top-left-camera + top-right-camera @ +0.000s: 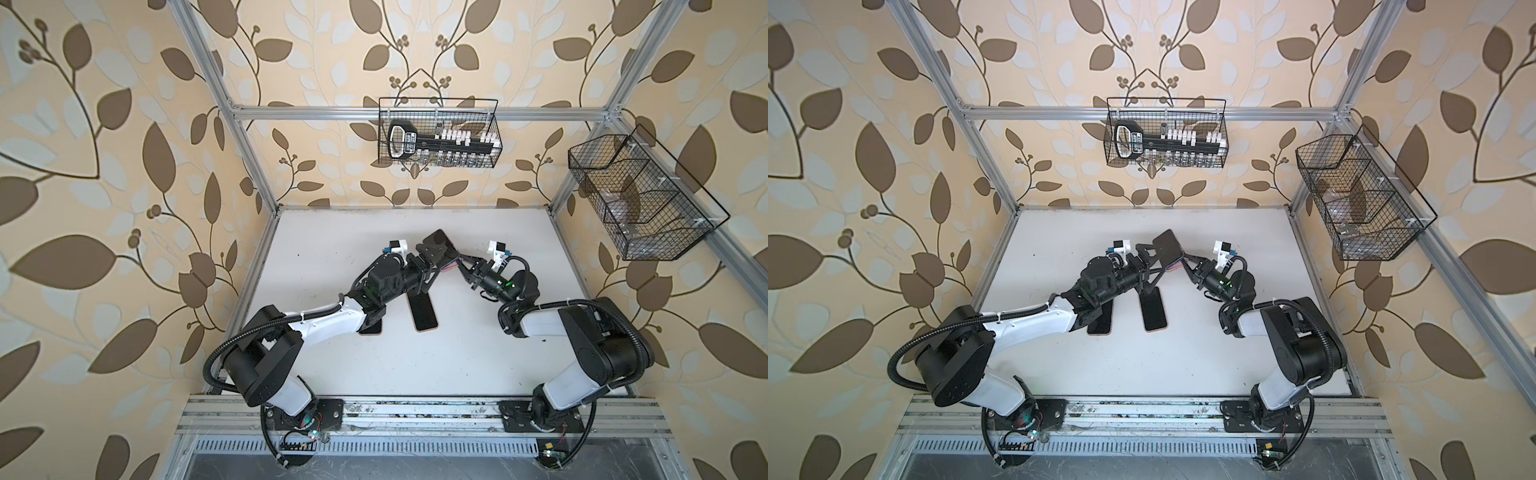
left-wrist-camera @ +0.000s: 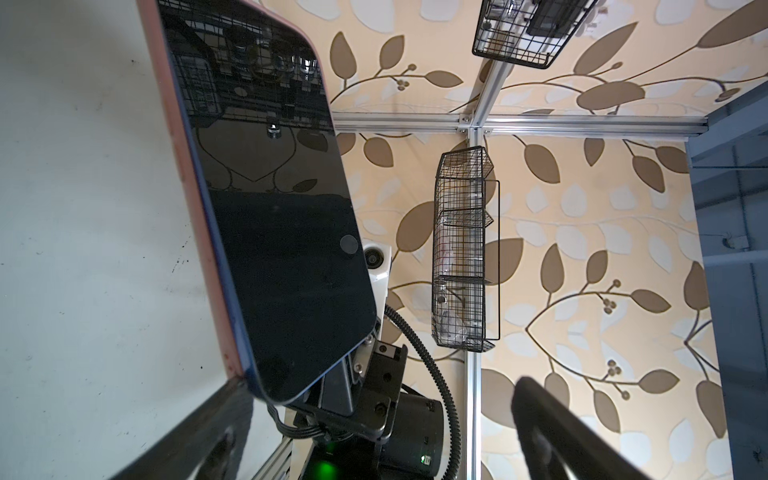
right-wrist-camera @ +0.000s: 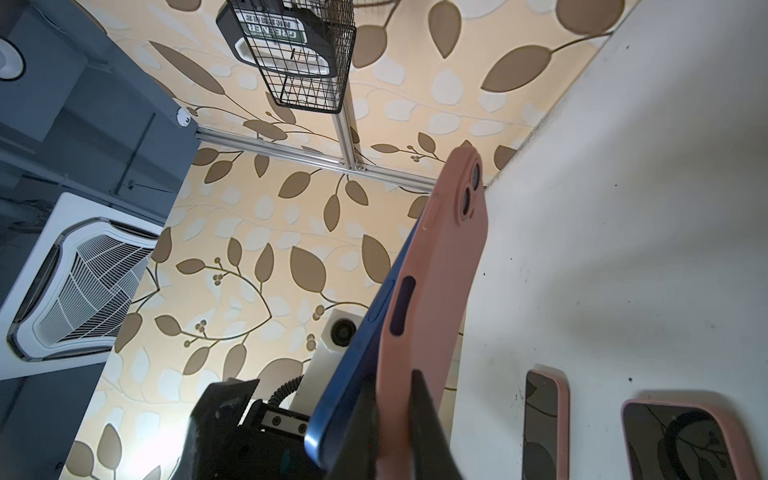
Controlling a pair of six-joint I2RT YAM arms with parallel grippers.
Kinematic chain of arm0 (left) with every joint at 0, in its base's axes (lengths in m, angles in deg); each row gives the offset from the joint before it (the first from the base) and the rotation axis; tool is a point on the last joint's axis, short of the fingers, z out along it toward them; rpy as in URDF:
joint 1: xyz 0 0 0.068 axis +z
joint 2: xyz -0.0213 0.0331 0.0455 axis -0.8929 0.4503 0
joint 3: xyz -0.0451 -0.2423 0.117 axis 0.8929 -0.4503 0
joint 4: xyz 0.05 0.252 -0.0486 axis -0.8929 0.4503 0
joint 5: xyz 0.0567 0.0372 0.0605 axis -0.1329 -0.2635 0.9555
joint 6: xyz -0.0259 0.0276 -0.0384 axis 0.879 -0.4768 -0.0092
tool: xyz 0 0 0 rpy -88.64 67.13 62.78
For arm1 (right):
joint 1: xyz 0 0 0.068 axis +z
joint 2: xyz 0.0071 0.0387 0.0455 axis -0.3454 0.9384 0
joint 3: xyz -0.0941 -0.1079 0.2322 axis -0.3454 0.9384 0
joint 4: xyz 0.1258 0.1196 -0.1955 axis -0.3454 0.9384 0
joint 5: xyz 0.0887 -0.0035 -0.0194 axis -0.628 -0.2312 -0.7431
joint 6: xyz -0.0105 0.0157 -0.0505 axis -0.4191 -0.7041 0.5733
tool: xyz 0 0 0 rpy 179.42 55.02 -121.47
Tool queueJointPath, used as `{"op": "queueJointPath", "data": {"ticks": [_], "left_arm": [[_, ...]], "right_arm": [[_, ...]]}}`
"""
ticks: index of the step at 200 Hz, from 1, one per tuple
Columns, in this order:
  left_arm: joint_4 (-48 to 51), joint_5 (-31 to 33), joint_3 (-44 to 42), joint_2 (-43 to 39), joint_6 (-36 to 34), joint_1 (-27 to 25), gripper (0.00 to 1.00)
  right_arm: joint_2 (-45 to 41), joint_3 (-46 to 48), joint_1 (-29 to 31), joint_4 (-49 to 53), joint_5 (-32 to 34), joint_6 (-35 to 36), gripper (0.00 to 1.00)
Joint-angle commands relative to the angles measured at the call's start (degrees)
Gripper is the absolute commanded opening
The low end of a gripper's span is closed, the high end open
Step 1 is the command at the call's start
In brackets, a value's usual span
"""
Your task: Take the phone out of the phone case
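Observation:
A blue phone [image 2: 270,208] with a dark screen is held up above the table in both top views [image 1: 441,244] [image 1: 1168,245]. One long edge of it has come away from the pink phone case [image 3: 436,270], so the blue side [image 3: 361,353] shows. My right gripper [image 3: 395,432] is shut on the case's lower end, one finger between phone and case, the other on the case's back. My left gripper [image 2: 380,386] stands open with its jaws wide on either side of the phone's lower end, and one finger [image 2: 199,428] is close beside the case's corner.
Two more pink-cased phones lie flat on the white table [image 1: 424,311] [image 1: 370,328], the second partly under my left arm. A wire basket [image 1: 438,133] with tools hangs on the back rail, and another wire basket [image 1: 640,199] hangs on the right.

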Motion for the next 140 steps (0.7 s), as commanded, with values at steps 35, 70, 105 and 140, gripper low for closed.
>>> {"op": "queueJointPath", "data": {"ticks": [35,70,105,140], "left_arm": [[-3.4,0.9,3.7,-0.1,-1.7,-0.5,0.99],[-2.7,0.9,4.6,-0.7,-2.4,-0.4,0.99],[-1.1,1.1,5.1,-1.5,-3.6,-0.4,0.99],[-1.2,1.2,5.2,-1.6,-3.7,-0.4,0.99]], "right_arm": [[-0.6,1.3,1.4,-6.5,-0.2,0.4,0.0],[-0.7,1.9,1.7,-5.8,0.0,1.5,0.0],[-0.7,2.4,2.0,-5.4,0.2,2.3,0.0],[-1.2,2.4,2.4,-3.8,0.3,3.8,0.0]]}}
